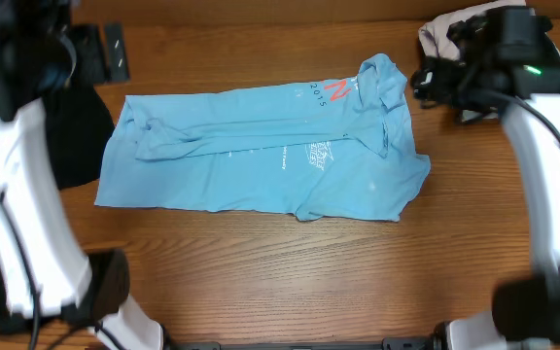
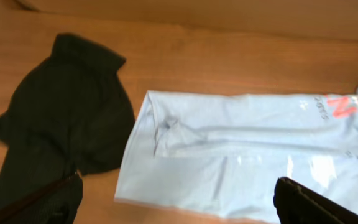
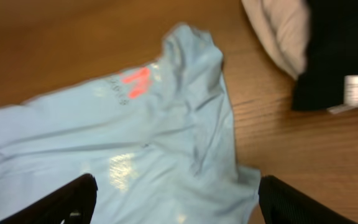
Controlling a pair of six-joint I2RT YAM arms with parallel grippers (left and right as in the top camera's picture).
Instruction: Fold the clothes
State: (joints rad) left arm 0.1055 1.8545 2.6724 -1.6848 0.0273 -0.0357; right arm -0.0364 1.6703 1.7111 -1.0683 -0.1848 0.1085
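Overhead: one wood table (image 1: 290, 282). One light blue T-shirt (image 1: 261, 146) lies mid-table, partly folded lengthwise. Left gripper (image 2: 178, 202) and right gripper (image 3: 179, 205): jaws spread, empty. One black garment (image 1: 71, 136) at left; one beige cloth (image 1: 440, 34) far right.

Left gripper (image 2: 178, 186) hangs with its fingers spread wide, empty. Right gripper (image 3: 178, 183) also gapes wide, empty
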